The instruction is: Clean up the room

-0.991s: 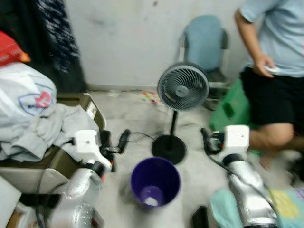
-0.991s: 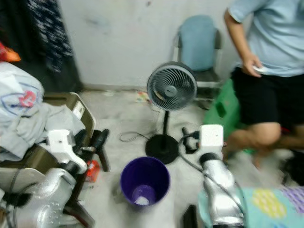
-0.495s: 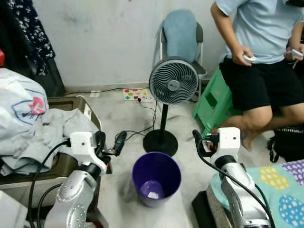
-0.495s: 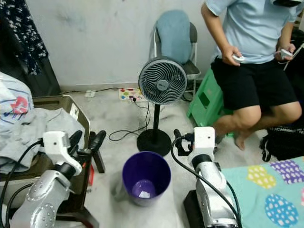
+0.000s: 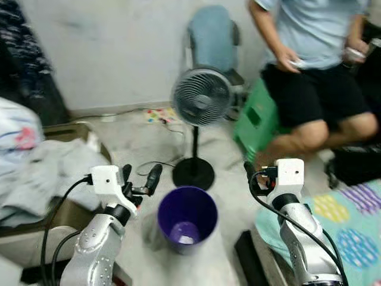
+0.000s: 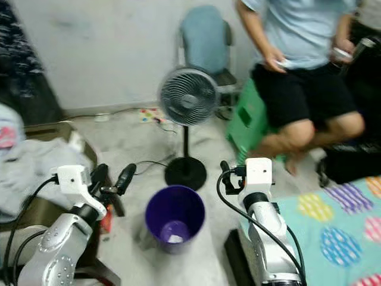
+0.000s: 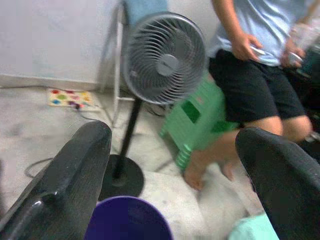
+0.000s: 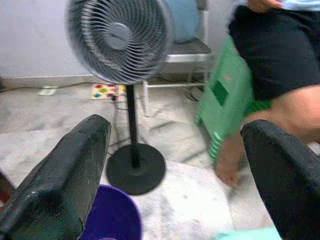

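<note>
A purple bin (image 5: 187, 215) stands on the floor between my two arms, with a pale scrap (image 5: 182, 239) at its bottom. My left gripper (image 5: 141, 177) is held open just left of the bin's rim, nothing between its fingers (image 7: 65, 180). My right gripper (image 5: 252, 177) is raised to the right of the bin, open and empty, as its wrist view shows by its wide-apart fingers (image 8: 60, 185). A heap of grey and white clothes (image 5: 41, 173) lies over a box at the left.
A standing fan (image 5: 201, 97) with a round black base (image 5: 193, 173) is right behind the bin, its cable (image 5: 161, 165) trailing on the floor. A person (image 5: 309, 65) sits on a green stool (image 5: 255, 119). A blue chair (image 5: 209, 36) stands at the wall, and a patterned teal blanket (image 5: 351, 220) lies at right.
The whole picture has slid left and gone blurry, so the camera has turned right. Both grippers keep their open pose beside the bin.
</note>
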Controlling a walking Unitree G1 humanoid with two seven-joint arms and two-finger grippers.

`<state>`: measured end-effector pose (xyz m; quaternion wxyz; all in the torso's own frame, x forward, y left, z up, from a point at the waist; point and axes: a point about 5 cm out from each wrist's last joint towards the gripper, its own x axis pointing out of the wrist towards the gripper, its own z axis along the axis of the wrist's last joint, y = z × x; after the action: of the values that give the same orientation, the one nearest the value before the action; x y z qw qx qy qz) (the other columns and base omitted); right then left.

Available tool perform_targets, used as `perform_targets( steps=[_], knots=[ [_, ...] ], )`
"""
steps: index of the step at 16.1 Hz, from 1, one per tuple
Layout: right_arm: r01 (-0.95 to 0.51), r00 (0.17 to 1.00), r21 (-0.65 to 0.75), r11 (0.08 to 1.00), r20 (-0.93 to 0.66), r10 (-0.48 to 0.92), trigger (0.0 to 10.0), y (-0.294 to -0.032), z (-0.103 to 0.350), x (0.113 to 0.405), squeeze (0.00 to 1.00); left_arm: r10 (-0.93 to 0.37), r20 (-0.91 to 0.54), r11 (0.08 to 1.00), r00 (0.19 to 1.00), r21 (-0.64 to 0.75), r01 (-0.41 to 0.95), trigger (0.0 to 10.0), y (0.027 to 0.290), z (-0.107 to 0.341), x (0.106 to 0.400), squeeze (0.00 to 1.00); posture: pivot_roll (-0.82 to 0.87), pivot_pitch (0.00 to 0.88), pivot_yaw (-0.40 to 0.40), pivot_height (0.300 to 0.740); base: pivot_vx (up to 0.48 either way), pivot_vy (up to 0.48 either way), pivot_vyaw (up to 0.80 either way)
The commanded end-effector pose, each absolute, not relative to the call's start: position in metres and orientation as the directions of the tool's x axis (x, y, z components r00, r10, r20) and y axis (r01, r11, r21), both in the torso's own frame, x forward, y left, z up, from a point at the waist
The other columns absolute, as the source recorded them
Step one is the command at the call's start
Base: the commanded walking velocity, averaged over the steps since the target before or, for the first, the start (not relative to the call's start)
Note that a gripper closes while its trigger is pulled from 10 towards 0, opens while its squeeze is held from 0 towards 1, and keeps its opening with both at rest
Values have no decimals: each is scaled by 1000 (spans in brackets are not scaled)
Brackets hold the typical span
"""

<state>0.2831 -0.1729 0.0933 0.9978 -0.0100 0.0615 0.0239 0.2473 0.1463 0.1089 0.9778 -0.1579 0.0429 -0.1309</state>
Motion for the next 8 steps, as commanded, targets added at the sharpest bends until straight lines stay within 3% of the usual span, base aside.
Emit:
perform_targets(
  steps=[1, 8],
  knots=[
    [-45, 992, -18, 999, -122, 43, 10000, -175, 94, 284, 0, -269, -34, 919, 962, -309, 246, 10000, 146, 112, 248, 0, -114, 0, -9, 740, 0, 0, -800],
    [-48, 992, -23, 999, -121, 45, 10000, -175, 95, 285, 0, -271, -32, 921, 962, -298, 250, 10000, 146, 113, 249, 0, -114, 0, -12, 740, 0, 0, -800]
  ],
)
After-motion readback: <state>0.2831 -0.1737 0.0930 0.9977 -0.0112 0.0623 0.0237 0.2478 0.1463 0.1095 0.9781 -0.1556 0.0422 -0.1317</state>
